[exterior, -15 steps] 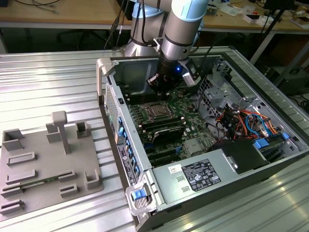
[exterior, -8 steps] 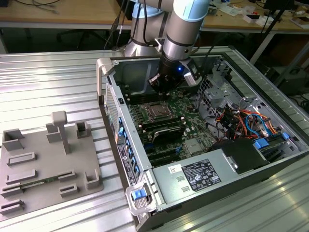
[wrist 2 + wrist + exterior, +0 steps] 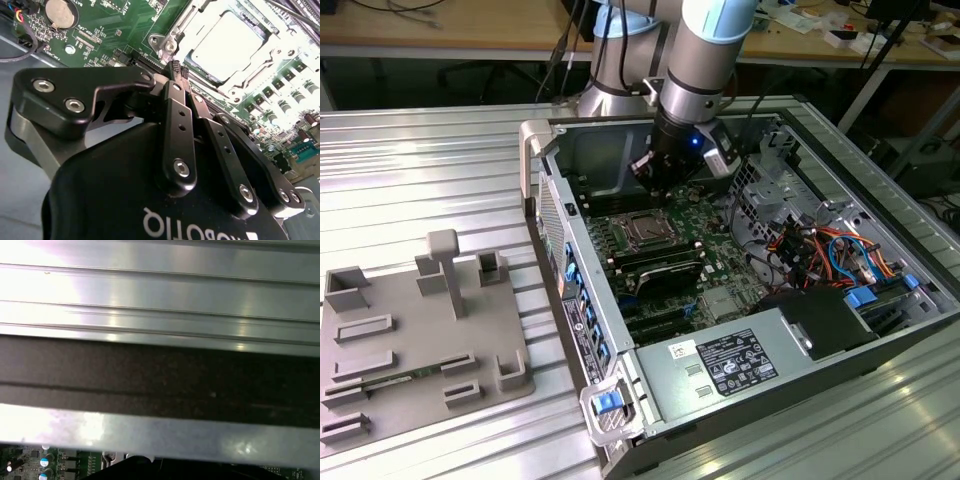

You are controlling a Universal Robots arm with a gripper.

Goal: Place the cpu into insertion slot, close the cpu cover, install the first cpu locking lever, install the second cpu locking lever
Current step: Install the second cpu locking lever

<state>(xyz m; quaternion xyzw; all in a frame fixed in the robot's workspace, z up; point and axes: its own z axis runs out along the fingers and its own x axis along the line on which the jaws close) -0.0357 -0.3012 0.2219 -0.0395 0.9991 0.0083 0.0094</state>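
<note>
Closest to the lens in the second wrist view, the black body and linkage bars of the end effector (image 3: 178, 70) rose toward two ribbed fingertips (image 3: 176, 66) pressed together with nothing between them. The end effector was fully closed and empty, its tips poised just beside a corner of the socket, near a bolt on the metal frame; whether they actually touched the frame could not be told.

Just beyond the tips, the cpu (image 3: 227, 46) lay seated in the insertion slot (image 3: 165, 40), its silver-grey top glaring under the light. The cpu cover (image 3: 250, 80) appeared to be lying down around the chip, framing it. That suggested the placing step was done and the cover closed, so the work in hand was probably a cpu locking lever. The levers themselves could not be picked out clearly along the socket edges. Judged from this, the coming move called for a fine, steady push with the closed tips against a thin lever, without slipping onto the green motherboard (image 3: 110, 25).

In the exterior view the arm reached down into the open computer case (image 3: 550, 215), the end effector (image 3: 655, 185) hanging above the socket (image 3: 645, 232). The case lay on a ribbed metal desk (image 3: 420, 160), with a grey parts fixture (image 3: 410, 340) well apart toward the exterior view's left.
</note>
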